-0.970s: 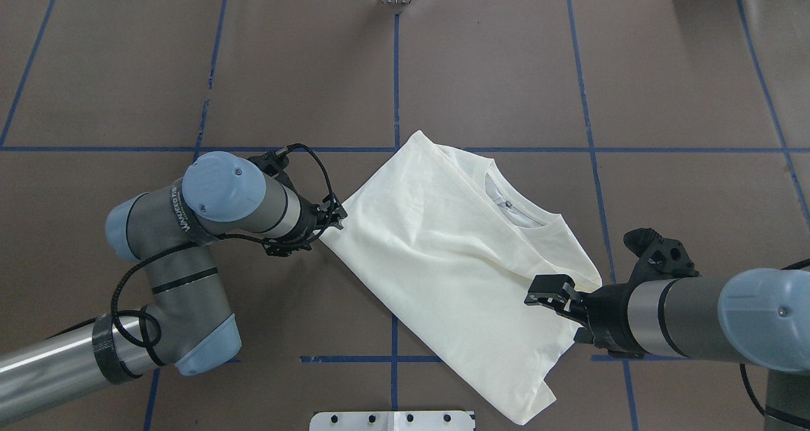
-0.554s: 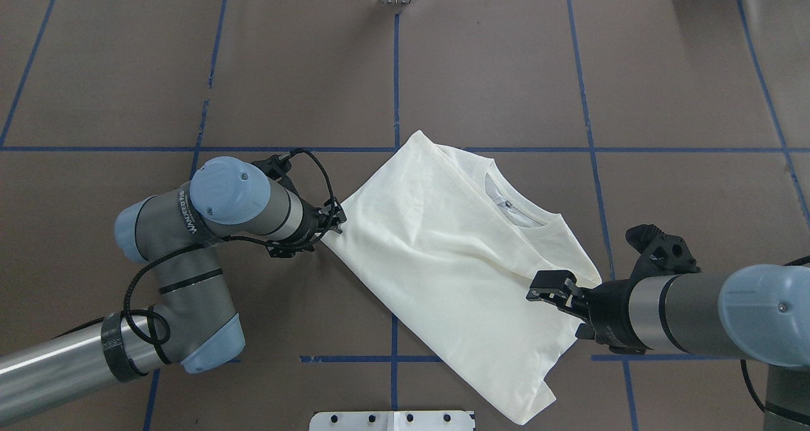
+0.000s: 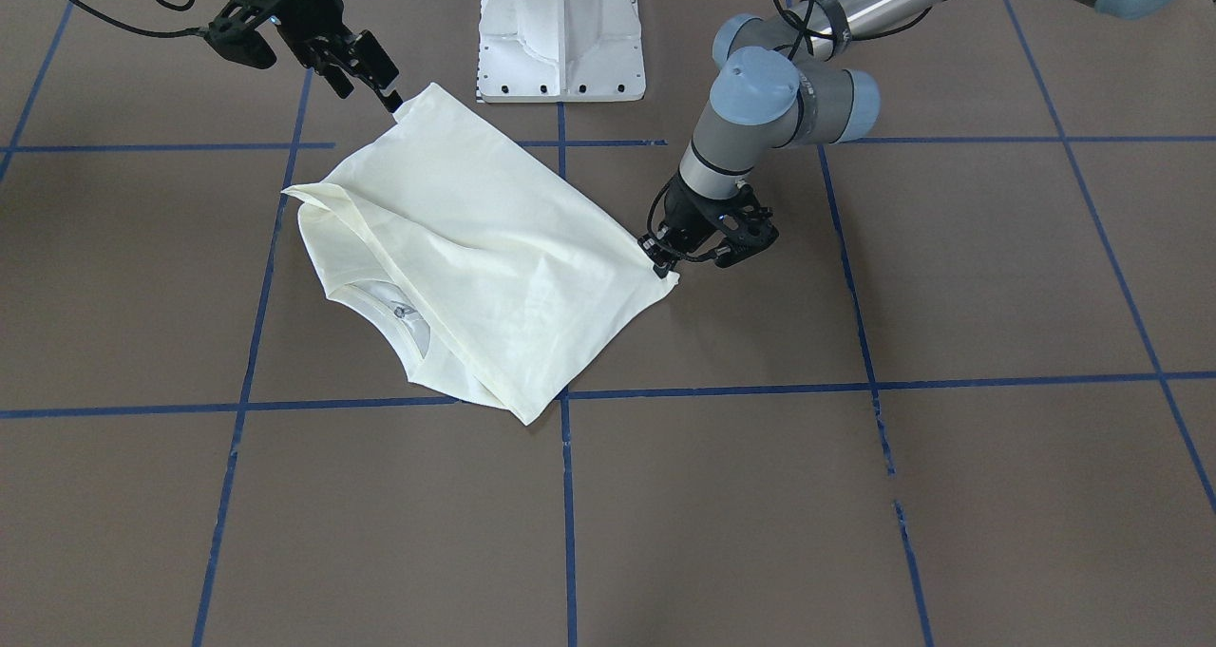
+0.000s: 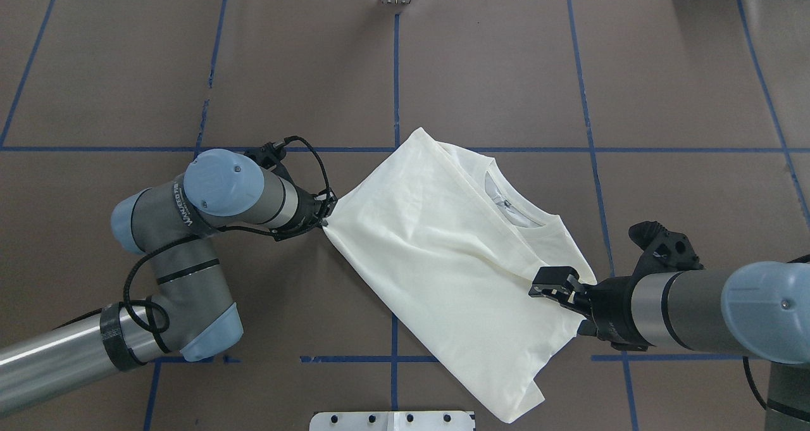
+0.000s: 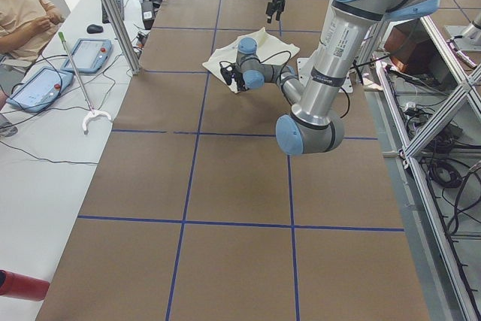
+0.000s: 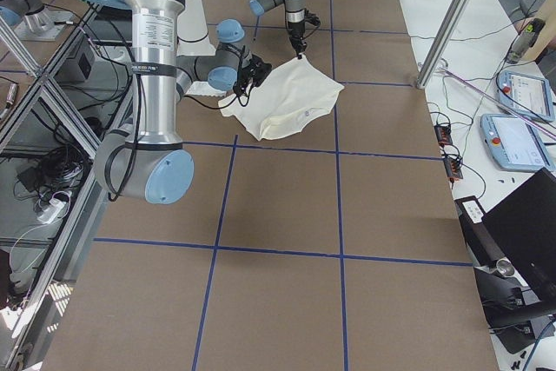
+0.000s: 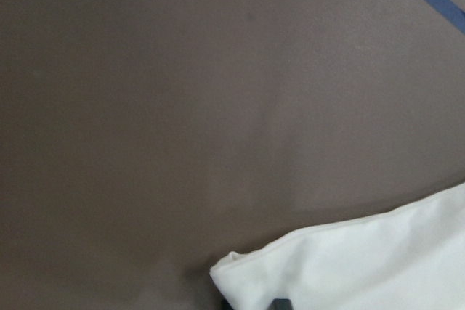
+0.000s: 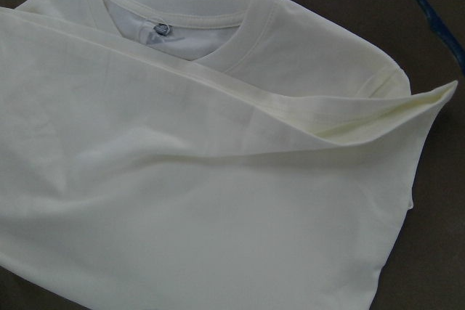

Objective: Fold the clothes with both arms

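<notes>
The cream shirt point(image 4: 443, 260) lies folded and slanted at the table's middle, its round collar point(image 4: 512, 209) facing up; no print shows. My left gripper point(image 4: 324, 218) is shut on the shirt's left corner and has drawn it into a raised point point(image 3: 668, 281). That hem corner point(image 7: 349, 266) fills the bottom of the left wrist view. My right gripper point(image 4: 545, 285) hovers open above the shirt's right edge and holds nothing. Cloth fills most of the right wrist view, with one folded edge point(image 8: 407, 107) standing up.
The white pedestal base point(image 3: 560, 39) stands at the robot's edge of the table, close to the shirt's near corner. Blue tape lines point(image 4: 396, 70) cross the brown table cover. A person point(image 5: 22, 13) sits at a side table with tablets point(image 5: 41, 88).
My left gripper has closed in on the shirt's left corner and pinched it into a point. The shirt's near corner has slid slightly left. The right gripper has edged a little right.
</notes>
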Controlling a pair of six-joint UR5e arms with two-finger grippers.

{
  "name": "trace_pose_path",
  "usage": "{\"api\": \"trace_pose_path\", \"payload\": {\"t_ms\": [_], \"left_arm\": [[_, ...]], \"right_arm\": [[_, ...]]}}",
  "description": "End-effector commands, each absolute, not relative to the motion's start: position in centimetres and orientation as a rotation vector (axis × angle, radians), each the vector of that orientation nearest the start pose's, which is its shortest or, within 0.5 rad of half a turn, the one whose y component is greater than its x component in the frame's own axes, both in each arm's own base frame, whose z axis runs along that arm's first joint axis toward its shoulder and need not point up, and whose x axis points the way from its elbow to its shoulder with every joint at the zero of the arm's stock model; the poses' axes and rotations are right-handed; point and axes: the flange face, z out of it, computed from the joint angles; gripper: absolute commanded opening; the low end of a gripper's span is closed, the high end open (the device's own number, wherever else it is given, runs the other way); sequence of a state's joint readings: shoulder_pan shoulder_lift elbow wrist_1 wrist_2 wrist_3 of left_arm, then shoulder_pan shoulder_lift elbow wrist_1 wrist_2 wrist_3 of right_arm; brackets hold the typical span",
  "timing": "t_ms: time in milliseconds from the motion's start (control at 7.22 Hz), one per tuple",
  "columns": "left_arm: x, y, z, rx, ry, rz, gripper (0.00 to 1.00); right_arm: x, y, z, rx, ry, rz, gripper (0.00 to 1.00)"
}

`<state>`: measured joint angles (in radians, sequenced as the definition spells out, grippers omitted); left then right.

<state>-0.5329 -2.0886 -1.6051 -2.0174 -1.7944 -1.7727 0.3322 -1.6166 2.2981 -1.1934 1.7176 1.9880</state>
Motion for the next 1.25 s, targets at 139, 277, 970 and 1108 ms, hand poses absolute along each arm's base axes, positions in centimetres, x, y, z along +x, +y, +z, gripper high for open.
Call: {"api": "trace_pose_path", "payload": {"t_ms": [139,277,970,1108], "left_arm": [[50.5,-58.0,26.0,0.229,0.974,-0.582,0.00],[51.8,-62.5,23.4,0.256,1.004,-0.608,0.00],[50.2,-62.5,22.6,0.297,1.185,-0.553,0.55],[48.3,-60.3,24.0,0.274,1.187,-0.539,0.55]], "right_arm": [[-35.7,-25.4,30.1,-0.171,-1.071,0.611,1.00],[-35.8,-25.5,30.2,-0.168,-1.070,0.613,1.00],[-42.9,-28.1,30.1,-0.134,-1.065,0.632,1.00],[-45.3,-28.9,29.9,-0.120,-1.043,0.628,1.00]]}}
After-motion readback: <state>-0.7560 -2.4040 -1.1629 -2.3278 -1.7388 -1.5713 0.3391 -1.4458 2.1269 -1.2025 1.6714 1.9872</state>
